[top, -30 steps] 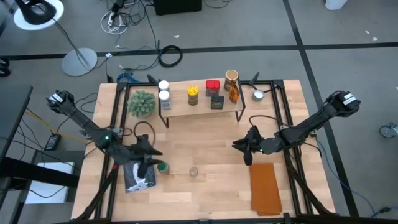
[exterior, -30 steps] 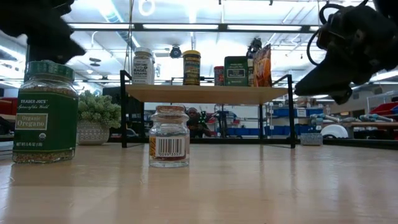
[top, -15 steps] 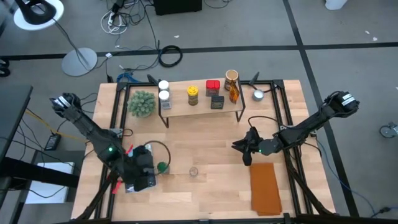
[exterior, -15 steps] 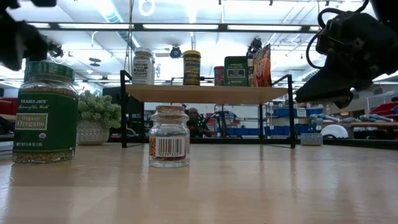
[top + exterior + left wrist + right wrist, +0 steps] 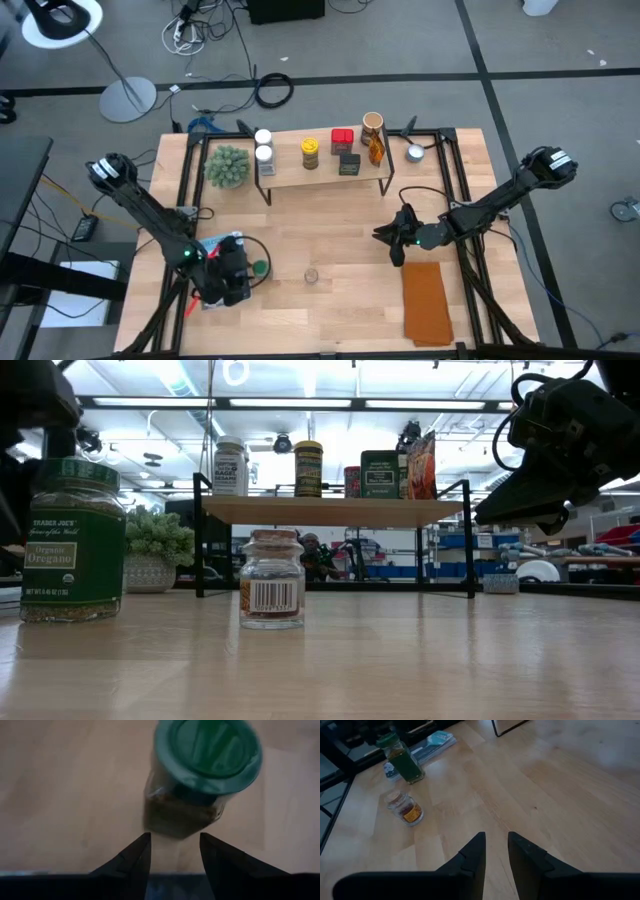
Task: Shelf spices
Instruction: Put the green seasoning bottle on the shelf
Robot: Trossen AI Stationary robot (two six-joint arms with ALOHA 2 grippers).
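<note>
A green-lidded oregano jar (image 5: 261, 268) (image 5: 73, 540) stands upright on the table near its left side. My left gripper (image 5: 247, 272) (image 5: 175, 847) is open, level with the jar and just left of it. Its fingertips stop short of the jar's glass body (image 5: 180, 815). A small clear jar (image 5: 312, 276) (image 5: 272, 578) (image 5: 405, 810) stands at mid-table. The shelf (image 5: 290, 172) at the far side carries white-lidded jars (image 5: 264, 146), a yellow-lidded jar (image 5: 310, 152), a red tin (image 5: 342, 138), a black box (image 5: 349, 164), a tan cylinder (image 5: 372, 124) and an amber bottle (image 5: 376, 150). My right gripper (image 5: 385, 240) (image 5: 495, 845) hovers open right of centre.
A printed booklet (image 5: 212, 290) lies under my left gripper. An orange cloth (image 5: 427, 300) lies near the right near corner. A fuzzy green plant ball (image 5: 228, 166) sits left of the shelf and a small silver cup (image 5: 415, 153) right of it. Bare wood lies between the two jars and my right gripper.
My left gripper has dropped from above the green-lidded jar. It has come down beside the jar and now faces it from the left. The jars have not moved.
</note>
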